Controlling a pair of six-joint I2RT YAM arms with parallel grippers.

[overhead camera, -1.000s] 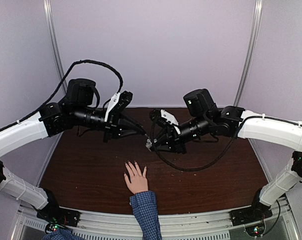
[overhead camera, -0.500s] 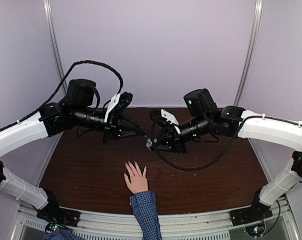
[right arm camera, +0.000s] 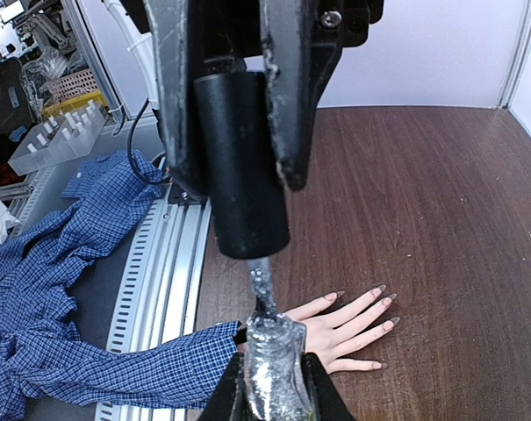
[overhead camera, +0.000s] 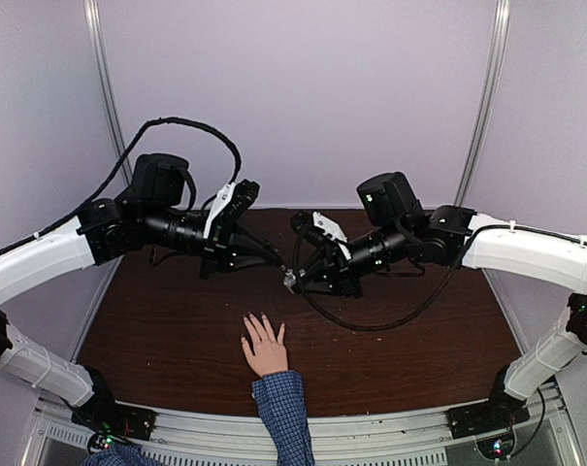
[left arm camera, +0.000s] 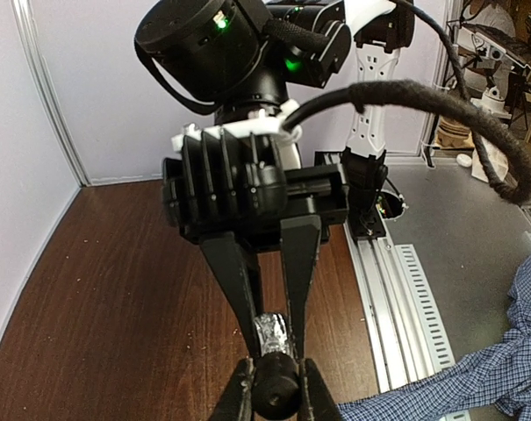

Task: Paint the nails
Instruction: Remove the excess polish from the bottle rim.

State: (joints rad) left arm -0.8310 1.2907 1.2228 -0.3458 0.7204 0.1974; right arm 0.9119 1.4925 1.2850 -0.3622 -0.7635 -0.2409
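The left end effector [left arm camera: 276, 399] clenches the black cap [right arm camera: 243, 167], its brush [right arm camera: 261, 282] apparently dipped in the bottle [right arm camera: 269, 360] grasped by the right end effector [right arm camera: 269, 399]. The nails [right arm camera: 389, 301] rest on the worktop [overhead camera: 157, 320] below the 2, nearer the bases. The hand [overhead camera: 264, 351] points away, and both arms are about equally near.

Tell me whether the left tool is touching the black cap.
Touching. Right wrist view shows the left tool clamped on both sides of the black cap.

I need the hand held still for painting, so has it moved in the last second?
No. The hand lies at the same spot, just as close to the near edge of the table.
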